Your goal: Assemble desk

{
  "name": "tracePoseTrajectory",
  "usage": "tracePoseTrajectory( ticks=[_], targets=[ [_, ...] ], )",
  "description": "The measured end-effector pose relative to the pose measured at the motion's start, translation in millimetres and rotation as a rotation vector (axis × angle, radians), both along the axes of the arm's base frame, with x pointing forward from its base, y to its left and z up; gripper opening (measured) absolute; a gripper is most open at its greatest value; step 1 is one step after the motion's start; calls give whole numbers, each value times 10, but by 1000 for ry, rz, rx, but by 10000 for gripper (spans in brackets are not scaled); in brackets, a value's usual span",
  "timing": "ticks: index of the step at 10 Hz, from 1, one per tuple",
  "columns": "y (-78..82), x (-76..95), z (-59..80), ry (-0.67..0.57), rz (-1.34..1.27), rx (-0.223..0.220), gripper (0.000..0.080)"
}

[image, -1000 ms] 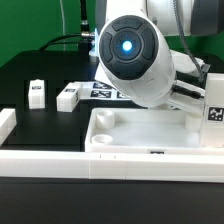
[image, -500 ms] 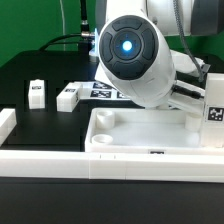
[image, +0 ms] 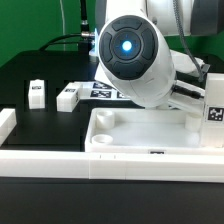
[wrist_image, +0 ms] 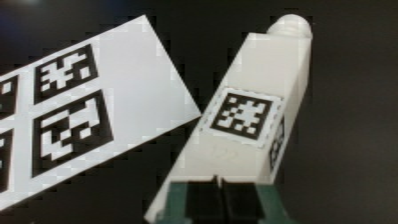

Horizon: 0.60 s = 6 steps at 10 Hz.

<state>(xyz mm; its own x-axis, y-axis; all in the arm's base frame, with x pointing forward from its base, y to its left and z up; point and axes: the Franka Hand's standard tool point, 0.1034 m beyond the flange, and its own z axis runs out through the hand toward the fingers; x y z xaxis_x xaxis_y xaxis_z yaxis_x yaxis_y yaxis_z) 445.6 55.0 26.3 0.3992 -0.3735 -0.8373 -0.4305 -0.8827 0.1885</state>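
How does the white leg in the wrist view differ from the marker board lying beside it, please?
The leg is a thick, long bar, while the marker board is a thin flat sheet. The leg shows one tag; the marker board shows several. The leg narrows to a rounded tip; the marker board has straight edges and a sharp corner. Both are white, carry black-and-white tags and lie apart on the black table.

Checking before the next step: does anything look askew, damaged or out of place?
Nothing stands out. The tabletop sits flat and looks intact. One leg and a second leg lie loose near the marker board, and the tool is shut above a third leg. No breakage shows.
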Motion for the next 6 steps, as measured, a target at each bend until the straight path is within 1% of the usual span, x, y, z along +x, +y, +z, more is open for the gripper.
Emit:
tracePoseTrajectory(
  ticks=[1, 2, 3, 4, 5, 6],
  targets=[
    [-1, 2, 0, 0, 0, 0, 1],
    [-1, 0, -1, 0, 0, 0, 88],
    [-1, 0, -1, 0, 0, 0, 224],
    [-1, 0, -1, 0, 0, 0, 224],
    [-2, 5, 6, -3, 2, 3, 407],
    [-10, 28, 87, -34, 11, 20, 541]
  ],
)
